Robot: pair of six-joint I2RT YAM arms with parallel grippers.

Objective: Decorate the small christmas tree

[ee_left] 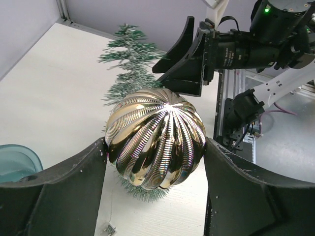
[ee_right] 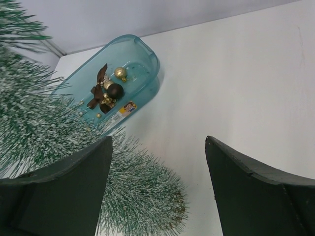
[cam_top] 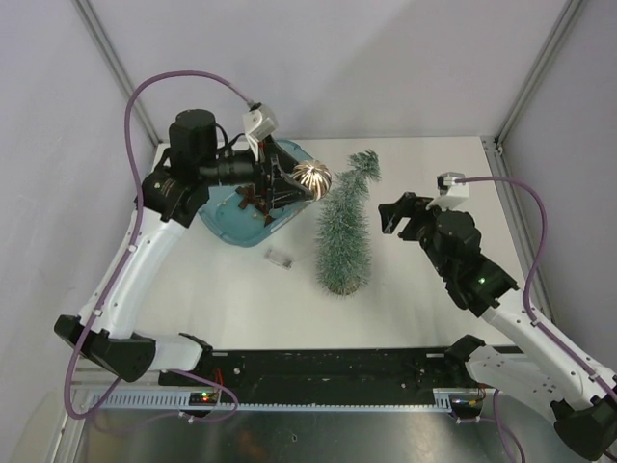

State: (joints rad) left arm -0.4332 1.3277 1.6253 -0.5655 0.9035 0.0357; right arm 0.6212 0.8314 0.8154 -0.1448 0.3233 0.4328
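The small christmas tree (cam_top: 344,230) stands upright mid-table, frosted green, its tip bent to the right; it also shows in the left wrist view (ee_left: 129,66) and the right wrist view (ee_right: 44,132). My left gripper (cam_top: 301,183) is shut on a large ribbed gold bauble (ee_left: 155,138), held in the air just left of the tree's upper part (cam_top: 311,177). My right gripper (cam_top: 397,218) is open and empty, just right of the tree, with the tree's needles beside its left finger (ee_right: 64,191).
A teal tub (cam_top: 241,224) sits at the back left; in the right wrist view it (ee_right: 142,54) holds a brown star-shaped ornament (ee_right: 98,88), a dark bauble (ee_right: 115,90) and a small gold bauble (ee_right: 120,73). A small clip (cam_top: 280,258) lies on the table near the tub.
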